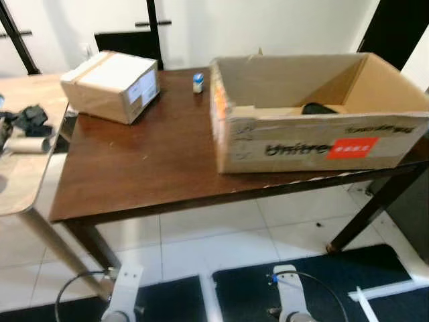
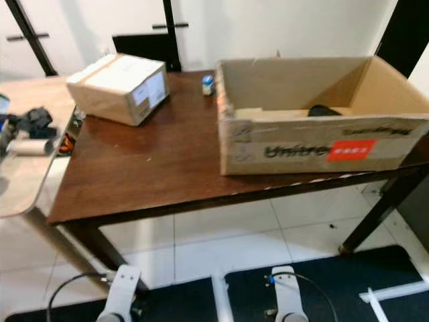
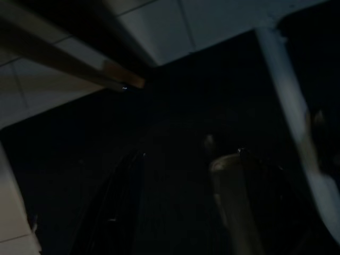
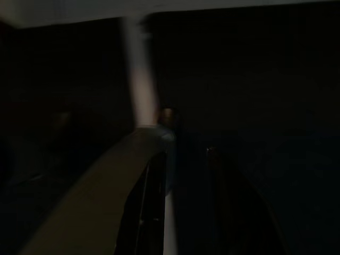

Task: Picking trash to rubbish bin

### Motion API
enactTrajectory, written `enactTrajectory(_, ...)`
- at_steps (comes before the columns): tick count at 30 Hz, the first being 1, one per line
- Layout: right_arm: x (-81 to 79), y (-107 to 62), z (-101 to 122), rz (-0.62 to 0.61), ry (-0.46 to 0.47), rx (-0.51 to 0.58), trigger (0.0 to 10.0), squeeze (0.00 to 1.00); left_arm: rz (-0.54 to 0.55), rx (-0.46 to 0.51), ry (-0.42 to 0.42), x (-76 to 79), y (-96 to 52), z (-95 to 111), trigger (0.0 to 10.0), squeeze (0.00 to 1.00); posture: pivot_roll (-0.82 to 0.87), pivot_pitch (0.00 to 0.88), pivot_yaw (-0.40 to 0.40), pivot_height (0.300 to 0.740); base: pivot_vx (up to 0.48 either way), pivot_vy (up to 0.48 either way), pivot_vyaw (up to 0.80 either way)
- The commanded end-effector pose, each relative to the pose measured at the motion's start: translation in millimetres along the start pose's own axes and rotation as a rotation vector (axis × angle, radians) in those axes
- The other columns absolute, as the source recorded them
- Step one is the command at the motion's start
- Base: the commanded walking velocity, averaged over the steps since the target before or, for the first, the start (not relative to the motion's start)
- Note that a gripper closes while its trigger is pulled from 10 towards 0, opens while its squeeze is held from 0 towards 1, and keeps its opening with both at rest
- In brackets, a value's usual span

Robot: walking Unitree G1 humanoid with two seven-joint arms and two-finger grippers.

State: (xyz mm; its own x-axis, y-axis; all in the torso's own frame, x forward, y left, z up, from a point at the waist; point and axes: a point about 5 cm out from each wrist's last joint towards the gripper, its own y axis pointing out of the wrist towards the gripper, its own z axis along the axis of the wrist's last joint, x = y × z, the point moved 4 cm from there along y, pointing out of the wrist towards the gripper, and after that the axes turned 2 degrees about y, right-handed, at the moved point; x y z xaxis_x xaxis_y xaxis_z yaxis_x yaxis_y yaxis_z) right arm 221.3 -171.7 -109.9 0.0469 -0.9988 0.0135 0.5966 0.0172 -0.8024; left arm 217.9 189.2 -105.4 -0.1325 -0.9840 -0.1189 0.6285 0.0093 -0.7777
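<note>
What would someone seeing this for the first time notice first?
Most likely the big open cardboard box with a red label, on the right side of the dark wooden table, with something dark inside it. A smaller sealed box sits at the table's far left corner, and a tiny bottle stands between them.

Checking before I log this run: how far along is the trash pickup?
Barely started. A dark item already lies in the open cardboard box, though I can't tell what it is. Nothing is in hand: both arms are moving below the table. The small bottle remains on the tabletop beside the box.
</note>
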Motion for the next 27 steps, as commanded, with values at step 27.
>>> enactTrajectory(27,-3.3,-0.1,-2.1,0.025,-0.015,-0.007,10.0,0.0,-0.014,0.01,0.013,0.5,0.4,2.6,10.0,0.0,0.0,0.099,0.013,0.74,0.0,0.412,0.0)
